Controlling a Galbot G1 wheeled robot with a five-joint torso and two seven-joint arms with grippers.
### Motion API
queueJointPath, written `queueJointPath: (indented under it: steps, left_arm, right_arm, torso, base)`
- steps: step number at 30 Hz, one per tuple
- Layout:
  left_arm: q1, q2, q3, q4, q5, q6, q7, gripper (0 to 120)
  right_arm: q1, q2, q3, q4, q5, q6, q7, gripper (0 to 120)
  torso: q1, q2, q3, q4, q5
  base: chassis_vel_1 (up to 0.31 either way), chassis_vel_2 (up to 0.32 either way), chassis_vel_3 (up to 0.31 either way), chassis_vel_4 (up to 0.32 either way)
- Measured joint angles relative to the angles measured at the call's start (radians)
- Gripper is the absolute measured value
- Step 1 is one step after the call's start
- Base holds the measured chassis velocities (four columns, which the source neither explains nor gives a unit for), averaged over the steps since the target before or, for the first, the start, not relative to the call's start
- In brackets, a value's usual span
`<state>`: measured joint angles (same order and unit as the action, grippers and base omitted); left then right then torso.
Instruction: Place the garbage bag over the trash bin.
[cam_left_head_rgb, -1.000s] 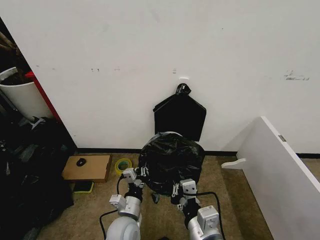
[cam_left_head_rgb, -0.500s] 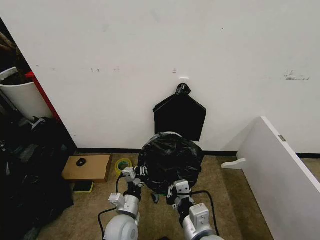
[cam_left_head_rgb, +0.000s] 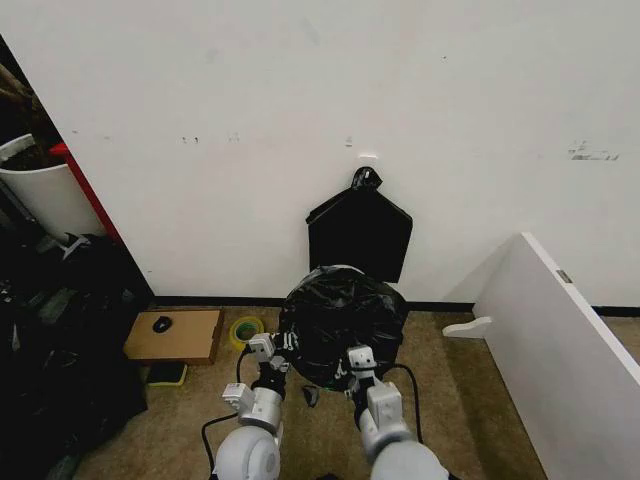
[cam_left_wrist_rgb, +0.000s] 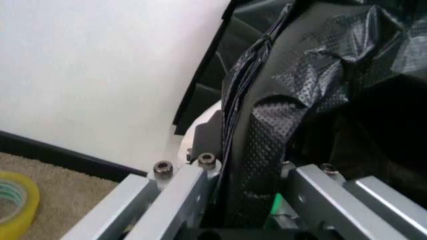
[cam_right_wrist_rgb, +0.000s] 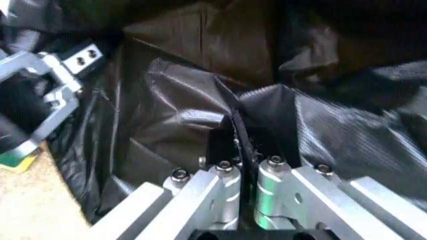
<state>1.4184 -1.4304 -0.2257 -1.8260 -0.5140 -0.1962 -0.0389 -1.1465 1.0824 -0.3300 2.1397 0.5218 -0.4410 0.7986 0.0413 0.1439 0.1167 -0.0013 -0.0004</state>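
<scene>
The garbage bag (cam_left_head_rgb: 340, 322), glossy black and crinkled, drapes over the trash bin, of which a thin white rim (cam_left_head_rgb: 338, 267) shows at the back. My left gripper (cam_left_head_rgb: 272, 350) is at the bag's near left side, and my right gripper (cam_left_head_rgb: 354, 360) at its near front. In the left wrist view the left gripper (cam_left_wrist_rgb: 250, 170) is shut on a thick fold of the bag (cam_left_wrist_rgb: 267, 130), with a sliver of the white bin (cam_left_wrist_rgb: 203, 122) beside it. The right gripper (cam_right_wrist_rgb: 243, 160) is shut on a thin pleat of the bag (cam_right_wrist_rgb: 173, 105).
A flat black bundle (cam_left_head_rgb: 360, 235) leans on the wall behind the bin. A white board (cam_left_head_rgb: 560, 320) slants at the right. A cardboard box (cam_left_head_rgb: 178, 335) and a yellow tape roll (cam_left_head_rgb: 245, 328) lie to the left, with a taller white bin (cam_left_head_rgb: 40, 195) and dark clutter beyond.
My right gripper has moved left and inward along the bag's near side, still holding plastic. The bag sits a little tauter over the top. The left gripper has barely shifted.
</scene>
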Motion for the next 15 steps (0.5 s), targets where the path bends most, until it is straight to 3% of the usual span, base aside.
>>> queueJointPath:
  steps: [15]
  left_arm:
    - [0.007,0.015,0.008,-0.018,0.001,-0.009,0.02,0]
  right_arm:
    - [0.109,0.062,0.006,-0.144,0.038,-0.039,0.043,0]
  torso:
    - [0.0,0.0,0.0,-0.0002,-0.0001]
  base:
    - [0.0,0.0,0.0,0.0]
